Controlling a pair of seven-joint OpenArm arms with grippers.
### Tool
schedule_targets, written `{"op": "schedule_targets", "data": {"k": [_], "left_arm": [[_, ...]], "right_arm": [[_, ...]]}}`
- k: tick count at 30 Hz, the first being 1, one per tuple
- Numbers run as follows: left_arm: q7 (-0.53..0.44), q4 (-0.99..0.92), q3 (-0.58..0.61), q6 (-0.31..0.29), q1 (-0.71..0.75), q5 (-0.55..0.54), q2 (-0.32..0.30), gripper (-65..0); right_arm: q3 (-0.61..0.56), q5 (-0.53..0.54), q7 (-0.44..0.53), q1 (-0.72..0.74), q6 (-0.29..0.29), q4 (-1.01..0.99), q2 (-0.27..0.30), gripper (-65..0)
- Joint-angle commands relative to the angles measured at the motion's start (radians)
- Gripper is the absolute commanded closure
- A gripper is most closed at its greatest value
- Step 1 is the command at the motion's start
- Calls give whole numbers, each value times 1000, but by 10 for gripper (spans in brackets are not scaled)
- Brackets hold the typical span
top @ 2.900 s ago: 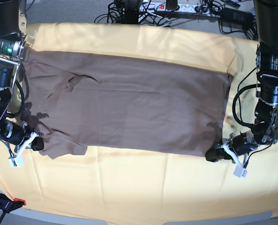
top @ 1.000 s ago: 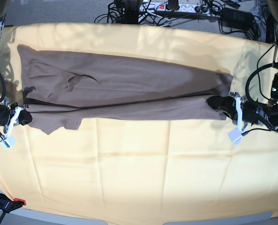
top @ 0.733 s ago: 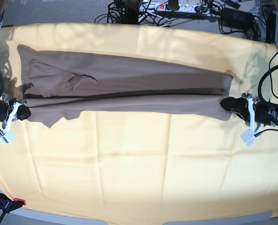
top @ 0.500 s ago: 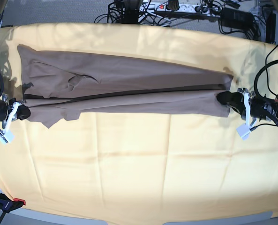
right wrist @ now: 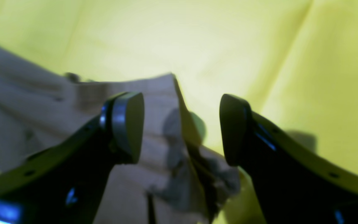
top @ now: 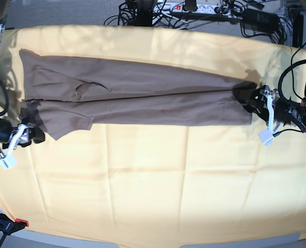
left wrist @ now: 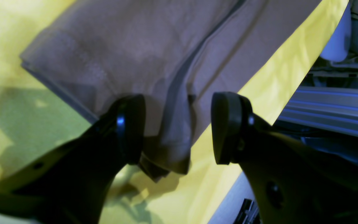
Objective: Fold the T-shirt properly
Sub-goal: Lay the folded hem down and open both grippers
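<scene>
With both claws, left (left wrist: 179,127) and right (right wrist: 180,127), gaping and empty, back them off gently so the T-shirt (top: 137,98) fold at frame's upper half lies undisturbed.

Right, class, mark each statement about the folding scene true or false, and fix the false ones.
1. The T-shirt lies as a long band on the yellow cloth. True.
2. The left pincer is clamped shut on the shirt. False: its jaws stand apart, with the shirt's edge between them.
3. The right pincer is open. True.
4. The shirt is lifted clear off the cloth in the base view. False: it rests flat on it.
5. In the base view, a sleeve pokes out at the shirt's end near the right pincer. True.
</scene>
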Motion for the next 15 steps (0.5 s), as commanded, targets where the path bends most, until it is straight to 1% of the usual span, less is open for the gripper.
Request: {"op": "schedule_targets", "data": {"k": [1, 4, 6, 10, 12, 15], "left_arm": [[-3, 11, -13, -6, -22, -17, -23, -358], [-3, 11, -13, -6, -22, -17, -23, -358], [-2, 11, -13, -6, -22, -17, -23, -358], [-2, 11, -13, -6, -21, -17, -24, -358], [-2, 11, -13, -6, -21, -17, -23, -358], [-3, 11, -13, -6, -22, -17, -22, -358]], "right_arm": [[9, -21, 35, 26, 4, 11, -1, -405], [9, -134, 45, 21, 4, 11, -60, -405], [9, -180, 84, 7, 4, 11, -80, -405], [9, -332, 177, -28, -3, 11, -104, -405], [9, -332, 192, -47, -14, 11, -107, -405], [9, -273, 179, -61, 4, 11, -108, -404]]}}
